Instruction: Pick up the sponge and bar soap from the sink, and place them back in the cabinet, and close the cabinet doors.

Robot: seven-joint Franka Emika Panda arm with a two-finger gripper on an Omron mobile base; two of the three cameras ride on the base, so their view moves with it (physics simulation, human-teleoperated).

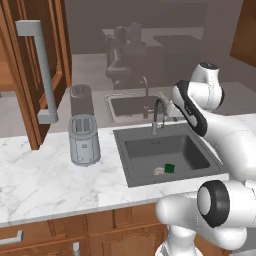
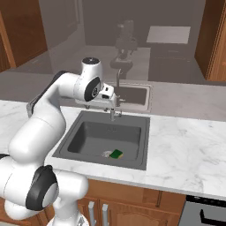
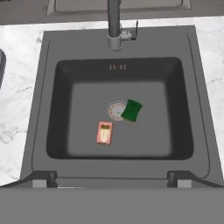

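**Sponge and soap lie in the sink under the hovering tool**

The tool (image 3: 112, 177) hangs released above the dark sink (image 3: 39, 109), holding nothing. On the basin floor, the green sponge (image 3: 131, 110) sits beside the drain (image 3: 116, 110); the bar soap (image 3: 104, 133) lies near it. A toaster (image 1: 83, 139) stands on the marble worktop (image 1: 45, 180).

Even, soft rendered light — hazy background, no glare.
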